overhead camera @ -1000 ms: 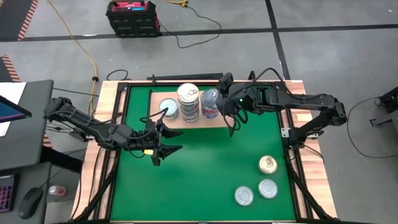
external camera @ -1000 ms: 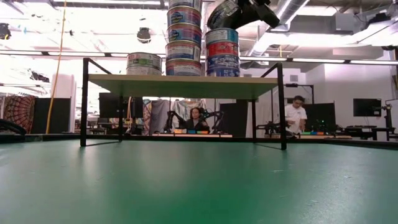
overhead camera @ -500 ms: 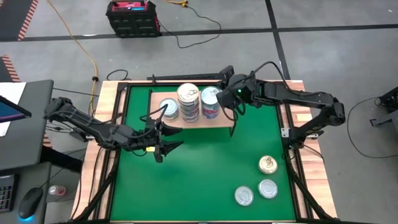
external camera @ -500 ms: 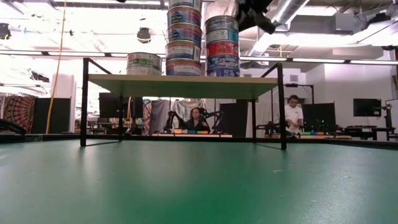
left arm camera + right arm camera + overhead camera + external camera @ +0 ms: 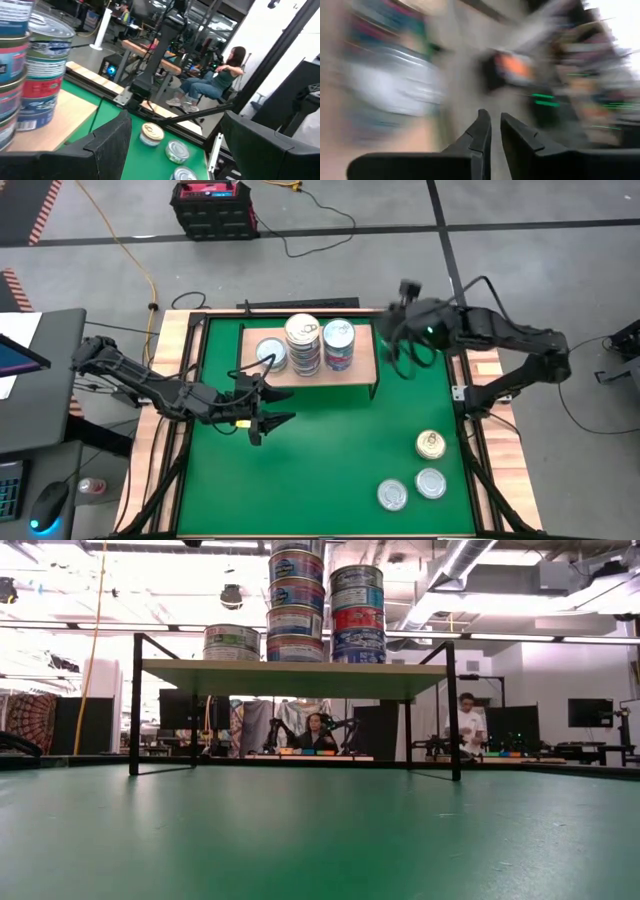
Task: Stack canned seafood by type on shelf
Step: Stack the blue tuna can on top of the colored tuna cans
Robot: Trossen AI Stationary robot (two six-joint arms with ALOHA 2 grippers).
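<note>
Beside shelf (image 5: 300, 372) edge, right claw (image 5: 398, 340) over green.

The shelf (image 5: 300, 370), a light-wood board on thin black legs, stands at the far middle of the table. On it are three groups of tins: a stack of two tins at left, a tall stack (image 5: 302, 332) in the middle, and a shorter stack (image 5: 338, 333) at right. Three loose tins lie near right: one gold-lidded (image 5: 431, 444), two silver (image 5: 431, 482) (image 5: 392, 495).
</note>
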